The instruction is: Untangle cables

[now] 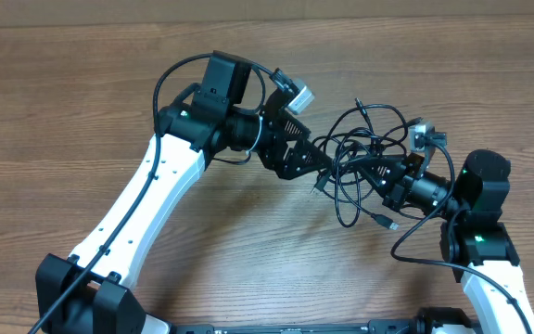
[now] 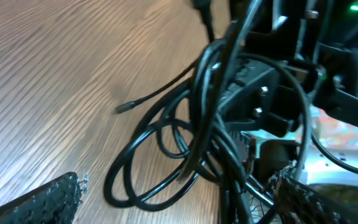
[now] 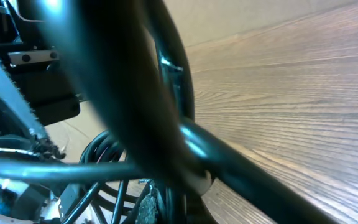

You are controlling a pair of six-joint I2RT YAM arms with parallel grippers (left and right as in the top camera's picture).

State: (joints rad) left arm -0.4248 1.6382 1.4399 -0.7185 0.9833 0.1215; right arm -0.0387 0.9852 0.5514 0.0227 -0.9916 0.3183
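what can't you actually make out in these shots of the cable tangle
- Overhead: how many cables there are and which crosses over which. The strands are too thin and overlapped.
- Right wrist: the right gripper fingertips and anything they pinch. A dark blur against the lens covers them.
- Left wrist: most of the open left gripper fingers, cut off by the bottom edge.

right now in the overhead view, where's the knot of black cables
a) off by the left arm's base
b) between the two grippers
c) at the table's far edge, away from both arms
b: the cables bunch mid-table, with the left gripper on one side of the tangle and the right gripper on the other.
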